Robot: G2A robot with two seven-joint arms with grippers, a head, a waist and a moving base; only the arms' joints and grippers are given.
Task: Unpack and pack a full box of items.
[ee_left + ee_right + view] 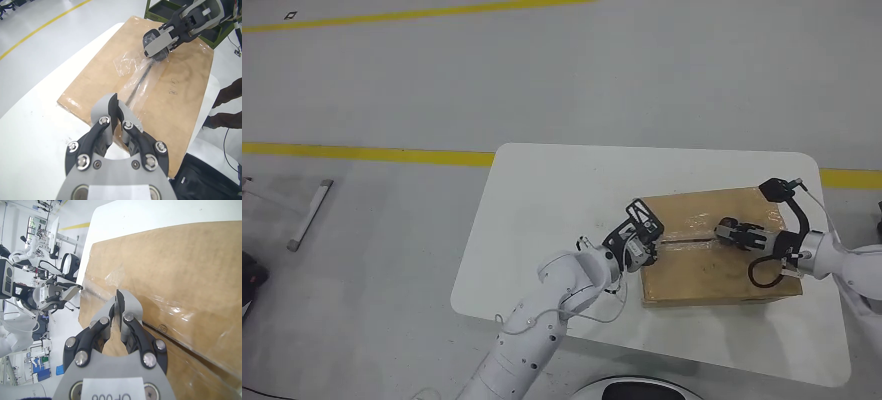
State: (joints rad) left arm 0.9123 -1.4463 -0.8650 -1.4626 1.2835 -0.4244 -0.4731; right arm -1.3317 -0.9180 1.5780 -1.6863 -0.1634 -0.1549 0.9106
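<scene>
Closed, my left tool sits by the box at its seam end, mid-frame; my right tool, also closed, presses the tape, likely to slit it.

White round-cornered table, one flat taped cardboard box directly on its right half.
</scene>
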